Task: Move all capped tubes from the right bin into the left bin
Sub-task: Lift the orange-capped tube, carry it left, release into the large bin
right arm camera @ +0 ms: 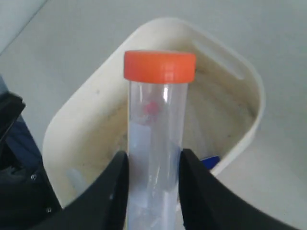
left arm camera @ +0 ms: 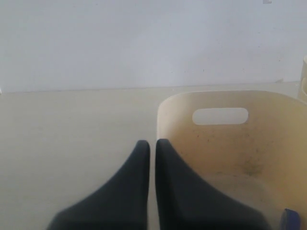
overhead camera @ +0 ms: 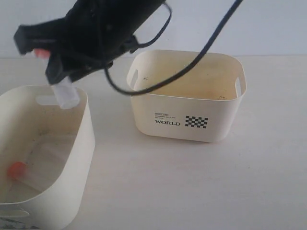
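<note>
Our right tool (right arm camera: pixel 153 160) is clamping an orange-capped tube (right arm camera: pixel 156 120) above the left bin (right arm camera: pixel 256 110).
We are judging it ready for release: about to open above the walls, so the tube drops to the floor rather than glancing off the rim.

- Right hand (right arm camera: pixel 153 191): two matte black fingers (right arm camera: pixel 112 196), smooth, with curved inner faces, broadening toward the base.
- Black housing (right arm camera: pixel 24 201) at lower left of frame, small screw heads on it.
- Left hand (left arm camera: pixel 152 155): black, two tapered fingers, rounded tips.
- Thin black cable (overhead camera: pixel 201 53) across upper part of exterior frame.
</note>
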Available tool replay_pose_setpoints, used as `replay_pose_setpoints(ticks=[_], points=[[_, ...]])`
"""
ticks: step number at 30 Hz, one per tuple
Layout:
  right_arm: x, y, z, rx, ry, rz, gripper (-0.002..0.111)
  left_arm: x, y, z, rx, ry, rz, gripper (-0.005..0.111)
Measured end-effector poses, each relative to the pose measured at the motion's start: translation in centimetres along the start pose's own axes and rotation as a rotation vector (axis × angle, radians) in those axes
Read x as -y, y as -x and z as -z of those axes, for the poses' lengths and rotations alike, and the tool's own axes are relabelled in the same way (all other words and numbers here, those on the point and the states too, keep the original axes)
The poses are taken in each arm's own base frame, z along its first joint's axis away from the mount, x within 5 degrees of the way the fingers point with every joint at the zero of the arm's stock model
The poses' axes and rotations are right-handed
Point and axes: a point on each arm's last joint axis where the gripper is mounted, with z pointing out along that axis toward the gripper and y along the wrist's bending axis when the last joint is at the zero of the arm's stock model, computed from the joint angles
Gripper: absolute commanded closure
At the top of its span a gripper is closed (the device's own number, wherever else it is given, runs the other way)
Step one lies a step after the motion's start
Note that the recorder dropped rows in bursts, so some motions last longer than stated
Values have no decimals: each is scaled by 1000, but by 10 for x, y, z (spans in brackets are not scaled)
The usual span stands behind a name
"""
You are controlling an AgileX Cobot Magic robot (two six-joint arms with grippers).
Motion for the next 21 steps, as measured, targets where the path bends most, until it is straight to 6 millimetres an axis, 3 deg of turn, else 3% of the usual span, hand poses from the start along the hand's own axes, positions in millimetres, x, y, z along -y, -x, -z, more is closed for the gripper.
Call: replay_pose_setpoints(ticks=[4, 6, 7, 11, 13, 15, 16, 20, 21], points=[[-11, -12, -32, -80, 74, 84, 106, 0, 0, 0, 0, 0, 0, 102], [-12, -15, -41, -100, 97, 99, 95, 0, 0, 0, 0, 0, 0, 102], [-11, -16, -44, -107, 100, 101, 87, 0, 0, 0, 0, 0, 0, 102], [-12, -14, -47, -96, 121, 94, 35, 0, 0, 0, 0, 0, 0, 102], [-14, -11, -47, -84, 130, 88, 28, 0, 0, 0, 0, 0, 0, 102], [-14, -8, -47, -64, 129, 80, 37, 0, 0, 0, 0, 0, 0, 102], [-14, -7, -46, -55, 127, 72, 48, 0, 0, 0, 0, 0, 0, 102], [-16, 0, -43, -24, 116, 65, 108, 0, 0, 0, 0, 0, 0, 102], [-16, 2, -41, -19, 104, 83, 106, 0, 0, 0, 0, 0, 0, 102]])
